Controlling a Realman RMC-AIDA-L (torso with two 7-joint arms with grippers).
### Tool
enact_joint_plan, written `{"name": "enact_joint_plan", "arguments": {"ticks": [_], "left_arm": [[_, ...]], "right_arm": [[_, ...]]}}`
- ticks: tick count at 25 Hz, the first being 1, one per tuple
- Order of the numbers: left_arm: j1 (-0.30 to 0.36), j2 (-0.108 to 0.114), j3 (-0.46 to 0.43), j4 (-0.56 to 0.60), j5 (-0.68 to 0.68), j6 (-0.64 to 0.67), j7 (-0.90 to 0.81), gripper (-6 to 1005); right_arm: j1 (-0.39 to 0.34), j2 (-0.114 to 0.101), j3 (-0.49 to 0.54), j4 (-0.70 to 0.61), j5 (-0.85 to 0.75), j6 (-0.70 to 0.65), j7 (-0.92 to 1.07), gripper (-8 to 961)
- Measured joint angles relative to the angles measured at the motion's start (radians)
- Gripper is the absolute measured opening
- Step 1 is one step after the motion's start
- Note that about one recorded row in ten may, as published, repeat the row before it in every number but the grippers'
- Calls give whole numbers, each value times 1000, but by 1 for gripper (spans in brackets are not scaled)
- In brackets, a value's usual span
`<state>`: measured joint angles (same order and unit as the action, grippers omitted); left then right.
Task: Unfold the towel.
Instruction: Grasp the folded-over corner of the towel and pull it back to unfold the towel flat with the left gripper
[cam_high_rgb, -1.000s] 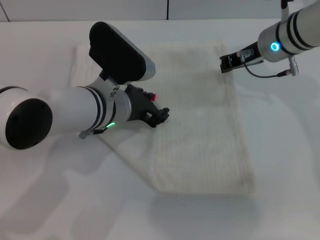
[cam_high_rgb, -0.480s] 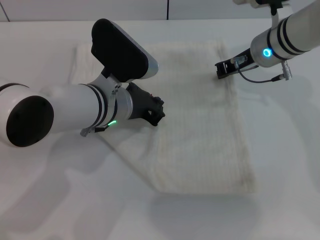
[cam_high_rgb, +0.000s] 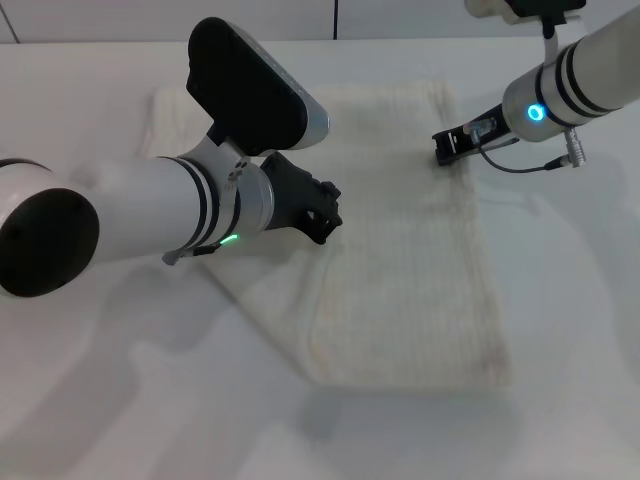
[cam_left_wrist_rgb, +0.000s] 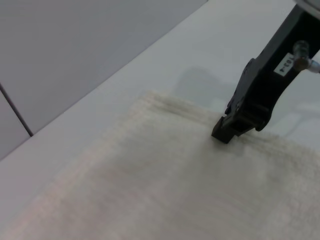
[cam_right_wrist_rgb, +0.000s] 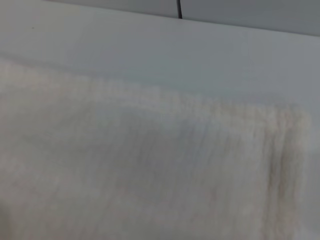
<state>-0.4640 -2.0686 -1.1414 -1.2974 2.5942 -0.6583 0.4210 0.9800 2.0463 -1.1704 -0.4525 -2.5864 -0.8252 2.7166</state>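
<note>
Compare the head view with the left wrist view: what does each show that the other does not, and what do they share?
Only the head view shows the left gripper over the towel's left part, both white arms, and the towel's whole outline, including its near edge. Only the left wrist view shows, close up, the right gripper's tip down against the cloth near the far right corner. Both show the right gripper at the towel's far right corner on the white table.
</note>
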Motion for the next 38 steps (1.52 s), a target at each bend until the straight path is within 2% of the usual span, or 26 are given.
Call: {"name": "enact_joint_plan", "arguments": {"ticks": [6, 8, 12, 24, 38], "left_arm": [[30, -1, -8, -114, 114, -94, -81, 16], [50, -1, -9, -193, 213, -167, -146, 16], [71, 0, -10, -277, 284, -261, -197, 16], [112, 5, -83, -369, 295, -466, -233, 17], [131, 6, -117, -396, 296, -645, -252, 28]], "right_arm": [[-2, 0, 0, 0, 0, 1, -6, 22], [-4, 0, 0, -4, 0, -2, -6, 22], [-5, 0, 1, -7, 0, -3, -6, 24], [-8, 2, 0, -20, 1, -7, -6, 27], [-11, 3, 0, -19, 1, -9, -6, 30]]}}
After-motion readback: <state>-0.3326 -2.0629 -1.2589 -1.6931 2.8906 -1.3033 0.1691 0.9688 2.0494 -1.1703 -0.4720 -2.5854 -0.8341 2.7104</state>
